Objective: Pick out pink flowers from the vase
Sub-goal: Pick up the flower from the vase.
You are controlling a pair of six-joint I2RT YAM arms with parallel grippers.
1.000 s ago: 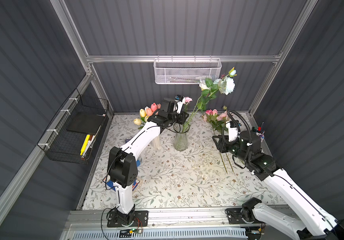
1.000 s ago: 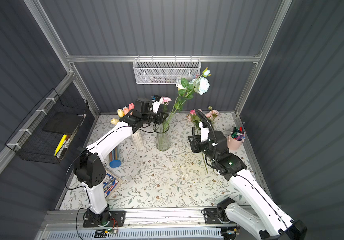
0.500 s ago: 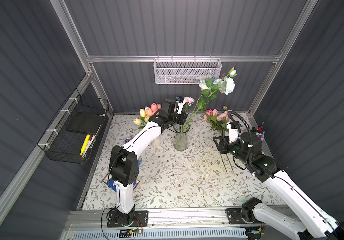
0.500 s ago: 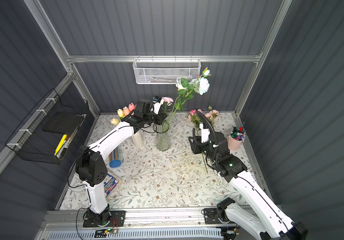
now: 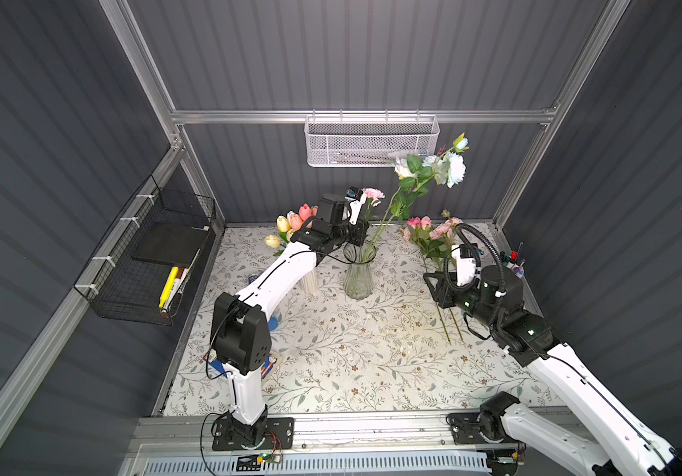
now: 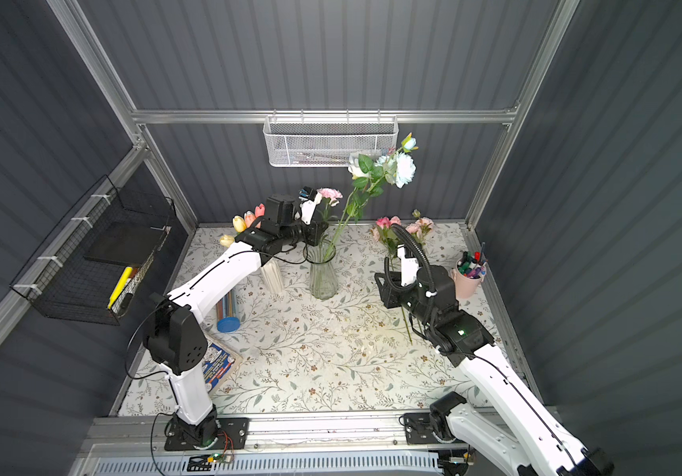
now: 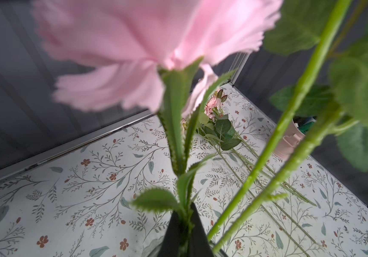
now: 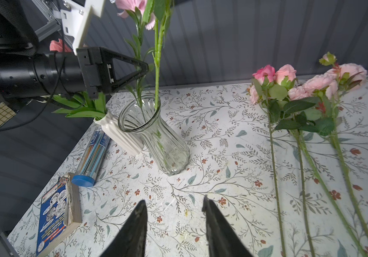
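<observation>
A clear glass vase (image 5: 358, 277) (image 6: 323, 277) (image 8: 156, 135) stands mid-table. It holds a ruffled pink flower (image 5: 373, 193) (image 6: 329, 194) (image 7: 134, 51) and tall white and pale blue roses (image 5: 448, 168). My left gripper (image 5: 361, 233) (image 7: 184, 214) is just above the vase mouth, shut on the pink flower's green stem. More pink flowers (image 5: 430, 230) (image 6: 401, 226) (image 8: 300, 84) lie on the table at the right. My right gripper (image 8: 174, 205) (image 5: 434, 284) hovers open and empty over the table beside their stems.
A white vase with tulips (image 5: 294, 222) stands behind my left arm. A pencil tube (image 6: 228, 313) and a book (image 6: 218, 362) lie at the left, and a pink pen cup (image 6: 469, 277) at the right. Wire baskets hang on the back wall (image 5: 372, 142) and left wall (image 5: 153, 255).
My left gripper has closed on the pink flower's stem above the vase. The right arm has stayed still.
</observation>
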